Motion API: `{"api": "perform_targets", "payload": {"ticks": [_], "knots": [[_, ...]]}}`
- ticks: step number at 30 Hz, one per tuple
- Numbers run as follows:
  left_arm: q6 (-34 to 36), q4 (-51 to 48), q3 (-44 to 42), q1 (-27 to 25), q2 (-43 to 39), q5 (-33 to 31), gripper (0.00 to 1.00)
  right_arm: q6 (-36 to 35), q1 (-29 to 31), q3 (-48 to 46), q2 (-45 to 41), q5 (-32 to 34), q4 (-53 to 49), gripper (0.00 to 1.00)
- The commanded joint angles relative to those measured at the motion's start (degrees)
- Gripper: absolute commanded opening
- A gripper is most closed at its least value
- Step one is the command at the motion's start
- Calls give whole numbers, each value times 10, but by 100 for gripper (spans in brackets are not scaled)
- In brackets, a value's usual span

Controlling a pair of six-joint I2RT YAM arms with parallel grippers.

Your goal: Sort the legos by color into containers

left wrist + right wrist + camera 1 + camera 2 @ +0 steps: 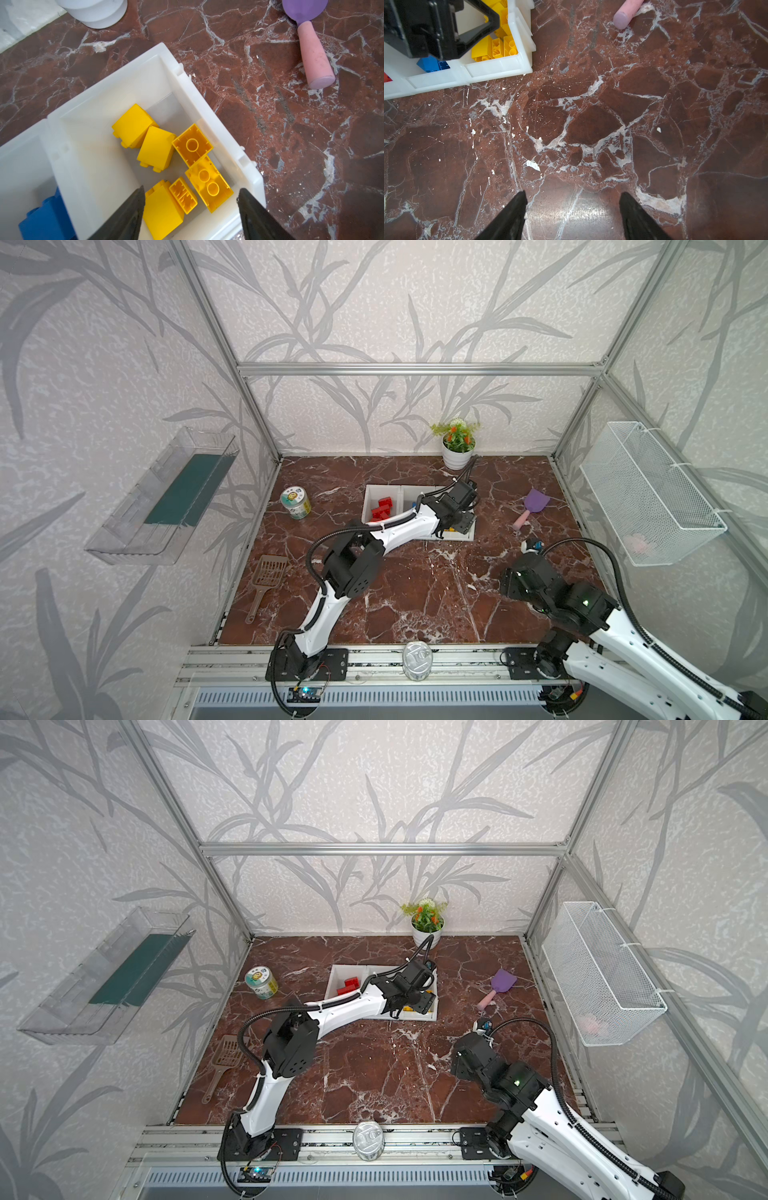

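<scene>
The containers (376,489) are three white bins in a row mid-table in both top views. Red legos (382,508) lie in the left bin. My left gripper (190,199) hangs open over the right bin (104,99), where several yellow legos (155,147) lie loose below its fingers. A blue lego (45,216) sits in the middle bin. My right gripper (573,199) is open over bare marble, right of and nearer than the containers (500,66). Its fingers are hidden under its wrist (528,576) in both top views.
A potted plant (457,448) stands at the back. A purple scoop with a pink handle (534,506) lies right of the bins. At the left are a jar (296,502) and a brown slotted scoop (266,576). A metal can (417,659) sits on the front rail.
</scene>
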Motion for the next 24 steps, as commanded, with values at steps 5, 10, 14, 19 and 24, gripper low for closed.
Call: {"api": "perform_targets", "payload": {"ticks": [5, 10, 14, 19, 24], "knots": [[-23, 103, -148, 23, -171, -31, 74, -29, -1, 10, 16, 24, 0, 72], [-34, 152, -271, 71, -316, -59, 75, -73, -7, 20, 33, 49, 44, 72], [-14, 179, -370, 116, -440, -116, 79, -131, -38, 19, 44, 65, 98, 73], [20, 257, -534, 168, -602, -204, 92, -177, -94, -7, 49, 94, 186, 73], [7, 274, -673, 240, -732, -282, 97, -240, -184, -51, 67, 112, 332, 73]]}}
